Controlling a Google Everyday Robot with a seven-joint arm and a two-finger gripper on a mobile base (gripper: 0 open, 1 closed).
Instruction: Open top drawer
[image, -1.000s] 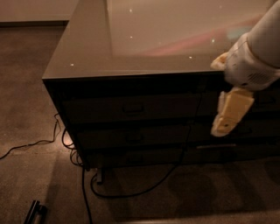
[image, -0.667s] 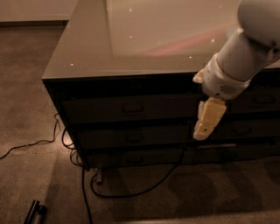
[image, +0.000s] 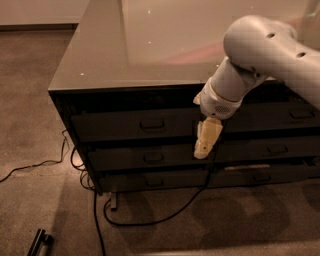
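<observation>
The top drawer (image: 110, 127) is a wide dark front under the counter's edge, with a small rectangular pull (image: 152, 123) at its centre. It sits flush with the fronts around it. My gripper (image: 206, 141) hangs down from the white arm (image: 260, 50) in front of the cabinet. It is to the right of the pull, level with the drawer's lower edge, and apart from the pull.
Two shallower drawers (image: 153, 157) lie below the top one. More drawers (image: 300, 116) stand to the right, behind my arm. The glossy counter top (image: 150, 45) is above. Black cables (image: 150, 220) trail over the carpet, and a dark bar (image: 40, 242) lies at the lower left.
My arm has swung left across the cabinet front. The gripper has moved from the right drawers toward the top drawer's pull. The drawers have not moved.
</observation>
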